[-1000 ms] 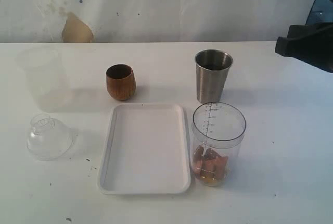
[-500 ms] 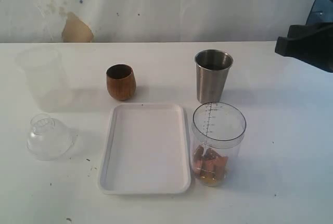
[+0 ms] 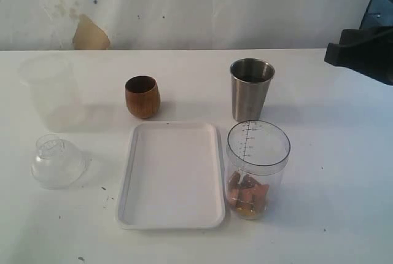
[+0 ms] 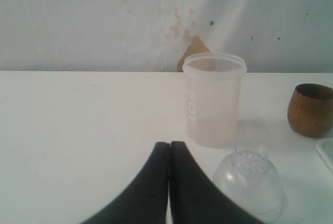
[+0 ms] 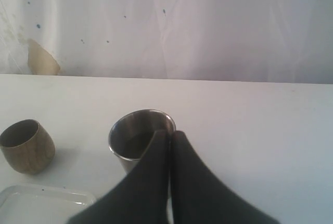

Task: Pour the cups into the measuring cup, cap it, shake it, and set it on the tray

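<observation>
The clear measuring cup [image 3: 258, 169] with a printed scale stands right of the white tray [image 3: 171, 218] and holds orange-brown pieces at its bottom. Behind it is the steel tumbler [image 3: 251, 89] [image 5: 136, 143]; the brown wooden cup [image 3: 142, 96] [image 4: 311, 109] [image 5: 26, 146] stands behind the tray. My left gripper [image 4: 170, 144] is shut and empty, above the table near the clear dome lid [image 4: 251, 179]. My right gripper [image 5: 170, 133] is shut and empty, with the tumbler just beyond its tips. Only the right arm's dark body [image 3: 362, 52] shows in the exterior view.
A frosted cup [image 3: 50, 91] [image 4: 213, 99] stands at the far left. The dome lid [image 3: 57, 161] lies in front of it, left of the tray. A white wall with a brown stain [image 3: 91, 34] backs the table.
</observation>
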You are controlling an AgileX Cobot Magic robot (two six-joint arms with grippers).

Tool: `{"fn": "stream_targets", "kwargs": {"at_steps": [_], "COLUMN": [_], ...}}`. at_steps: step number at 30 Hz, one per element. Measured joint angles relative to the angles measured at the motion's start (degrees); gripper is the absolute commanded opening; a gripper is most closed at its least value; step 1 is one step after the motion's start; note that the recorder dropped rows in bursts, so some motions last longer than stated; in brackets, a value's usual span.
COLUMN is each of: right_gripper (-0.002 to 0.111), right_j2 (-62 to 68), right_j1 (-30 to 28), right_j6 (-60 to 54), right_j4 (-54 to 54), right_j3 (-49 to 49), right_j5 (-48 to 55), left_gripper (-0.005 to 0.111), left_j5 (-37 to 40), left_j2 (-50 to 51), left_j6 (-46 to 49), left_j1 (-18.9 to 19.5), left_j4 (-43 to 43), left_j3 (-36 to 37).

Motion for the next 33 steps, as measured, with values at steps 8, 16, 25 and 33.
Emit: {"fn": "stream_targets", "kwargs": {"at_steps": [8, 16, 25, 33], "right_gripper": [0.000, 0.000, 0.000, 0.000], "right_j2": [0.0, 0.0, 0.0, 0.0], "right_j1": [0.0, 0.0, 0.0, 0.0], "right_j6": [0.0, 0.0, 0.0, 0.0], "right_j4": [0.0, 0.0, 0.0, 0.0], "right_j3": [0.0, 0.0, 0.0, 0.0], "right_j5": [0.0, 0.0, 0.0, 0.0], "left_gripper": [0.001, 0.001, 0.001, 0.001], "left_j5": [0.4, 0.4, 0.4, 0.4], "left_j2": [0.0, 0.0, 0.0, 0.0], "left_j6": [-0.3, -0.3, -0.3, -0.3], "left_j1": [0.0, 0.0, 0.0, 0.0], "left_j4": [0.0, 0.1, 0.1, 0.1], "left_j3": [0.0, 0.0, 0.0, 0.0]}}
